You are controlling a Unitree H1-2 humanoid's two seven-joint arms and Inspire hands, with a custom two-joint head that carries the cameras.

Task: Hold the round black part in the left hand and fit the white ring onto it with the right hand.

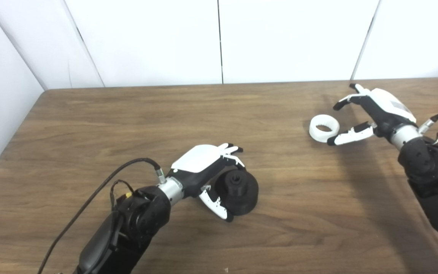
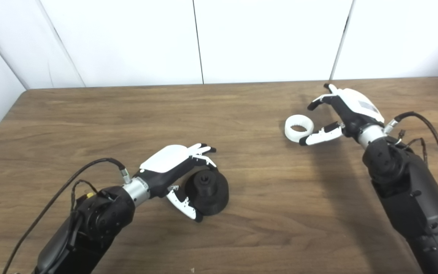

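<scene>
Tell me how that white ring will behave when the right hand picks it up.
The white ring looks like stiff, thin-walled plastic, so probably light and rigid. It lies flat on the table, so it should not roll now, but its smooth round wall could slip between the fingers of the open right hand.

I am seeing the round black part (image 1: 238,192) lying on the wooden tabletop near the middle, flat on its base, its raised hub with a centre hole facing up. The white ring (image 1: 324,128) is lying flat well to its right, its opening showing a toothed inner edge.
</scene>
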